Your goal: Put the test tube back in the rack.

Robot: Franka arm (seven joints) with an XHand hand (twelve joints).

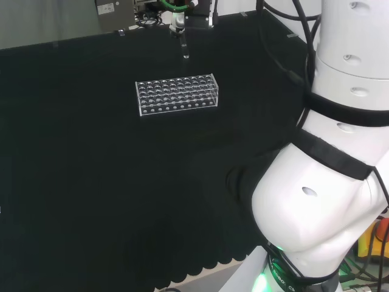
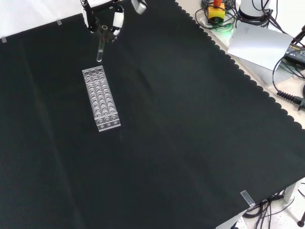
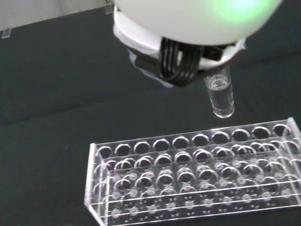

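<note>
A clear plastic test tube rack (image 1: pixel 176 94) (image 2: pixel 100 98) (image 3: pixel 197 176) with many round holes lies on the black cloth. The hand (image 2: pixel 102 16) (image 1: pixel 177 24) (image 3: pixel 188 42) hangs beyond the rack's far end in the front view, its fingers curled round a clear test tube (image 2: pixel 100 45) (image 1: pixel 184 48) (image 3: pixel 221 96). The tube hangs upright, its rounded bottom well above the cloth and just past the rack's end row. In the wrist view the tube's tip floats above the far row of holes, apart from them.
The black cloth (image 2: pixel 181 133) spreads wide around the rack. Its scalloped edge (image 2: pixel 248 78) runs along the right of the front view, with cables, a grey sheet (image 2: pixel 259 43) and a yellow and red button (image 2: pixel 217 10) beyond. The arm's white links (image 1: pixel 328 182) stand at the head view's right.
</note>
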